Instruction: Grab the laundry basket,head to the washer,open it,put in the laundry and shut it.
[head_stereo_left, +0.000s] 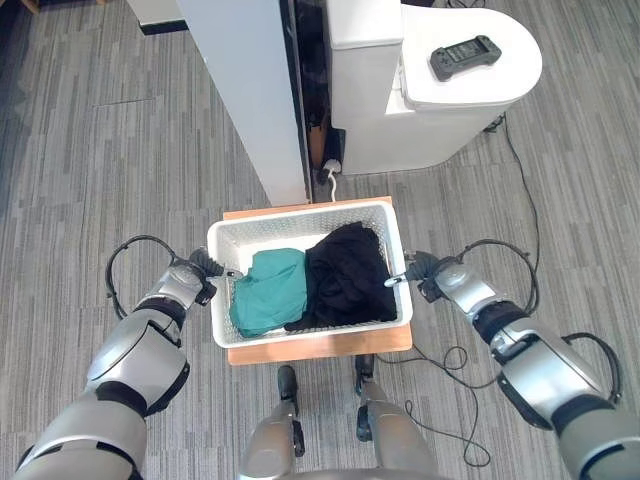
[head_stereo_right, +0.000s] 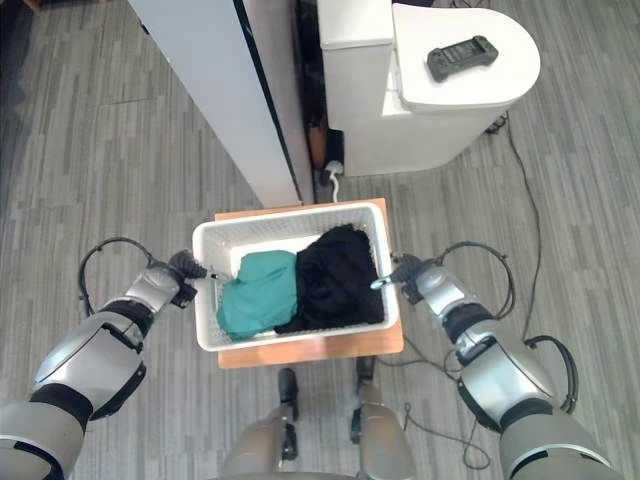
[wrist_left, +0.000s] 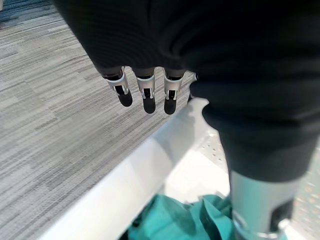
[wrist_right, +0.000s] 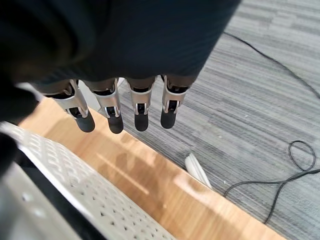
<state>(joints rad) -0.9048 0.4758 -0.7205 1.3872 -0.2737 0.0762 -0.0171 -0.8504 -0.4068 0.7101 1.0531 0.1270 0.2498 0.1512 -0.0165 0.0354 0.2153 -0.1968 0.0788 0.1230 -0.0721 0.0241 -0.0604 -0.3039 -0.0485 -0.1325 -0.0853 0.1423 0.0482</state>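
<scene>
White appliance (head_stereo_left: 420, 80) — ahead of both your hands, well beyond the basket; a dark handheld controller (head_stereo_left: 464, 54) lies on its rounded top.

White upright panel (head_stereo_left: 250, 90) — ahead of your left hand, beside the appliance.

Wooden board (head_stereo_left: 320, 345) — under the basket, between your two hands; its edge shows just below your right hand's fingertips.

Laundry basket (head_stereo_left: 300, 228) — white, perforated, sitting on the board, flanked by your hands at its two short sides.

Black garment (head_stereo_left: 345, 275) — inside the basket, on the half nearer your right hand.

Teal garment (head_stereo_left: 270, 290) — inside the basket, nearer your left hand, touching the black one.

Left hand (head_stereo_left: 205, 268) — at the basket's left rim; fingers (wrist_left: 145, 95) straight, hanging outside the rim, thumb over the inside; nothing clamped.

Right hand (head_stereo_left: 418, 270) — at the right rim; fingers (wrist_right: 115, 112) straight and spread, gripping nothing.
</scene>
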